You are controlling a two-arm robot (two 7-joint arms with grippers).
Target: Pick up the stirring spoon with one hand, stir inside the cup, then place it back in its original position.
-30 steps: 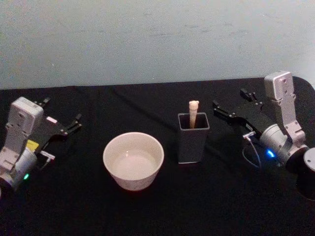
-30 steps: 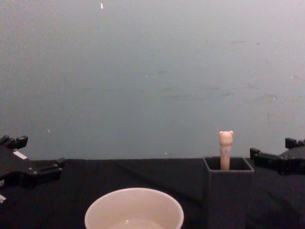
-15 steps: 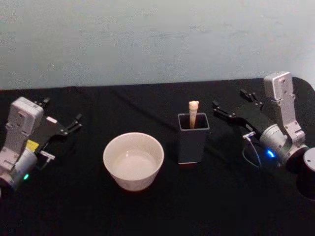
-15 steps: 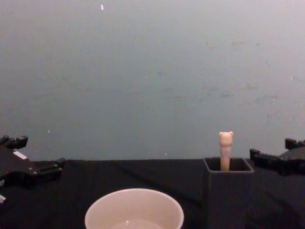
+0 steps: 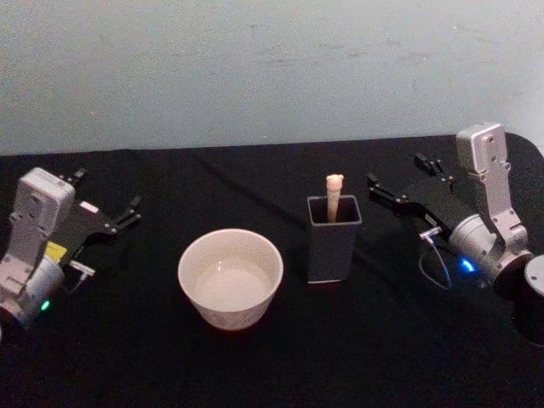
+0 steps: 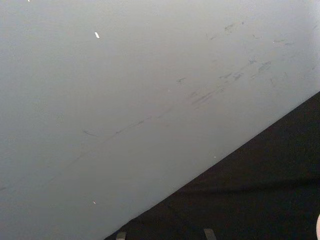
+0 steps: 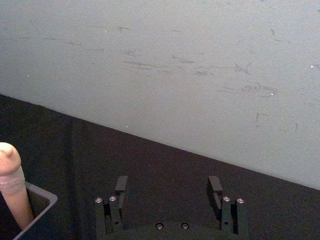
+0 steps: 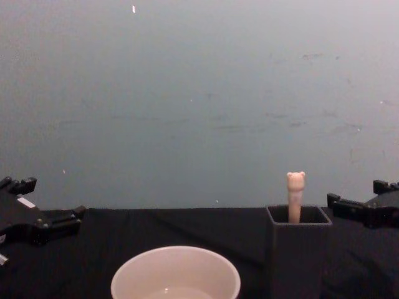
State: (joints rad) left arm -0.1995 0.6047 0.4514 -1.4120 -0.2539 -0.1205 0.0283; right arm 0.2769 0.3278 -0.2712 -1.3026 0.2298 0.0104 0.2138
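The stirring spoon (image 5: 334, 192) stands upright in the dark grey square holder (image 5: 333, 242), its original position. Its beige bear-head handle (image 8: 295, 193) sticks out above the holder's rim (image 8: 298, 222); the bowl is hidden inside. The wide cream cup (image 5: 230, 278) sits just left of the holder, and its rim (image 8: 175, 274) also shows in the chest view. My right gripper (image 5: 396, 169) hovers open to the right of the holder, apart from it. In the right wrist view its fingers (image 7: 121, 185) stand wide apart, with the spoon (image 7: 12, 186) off to one side. My left gripper (image 5: 109, 190) rests open far left of the cup.
A black cloth (image 5: 272, 365) covers the table up to a pale wall (image 5: 272, 68). Both arms sit at the table's outer sides, the left gripper (image 8: 53, 198) and the right gripper (image 8: 354, 193) low over the cloth. Open cloth lies in front of the cup and holder.
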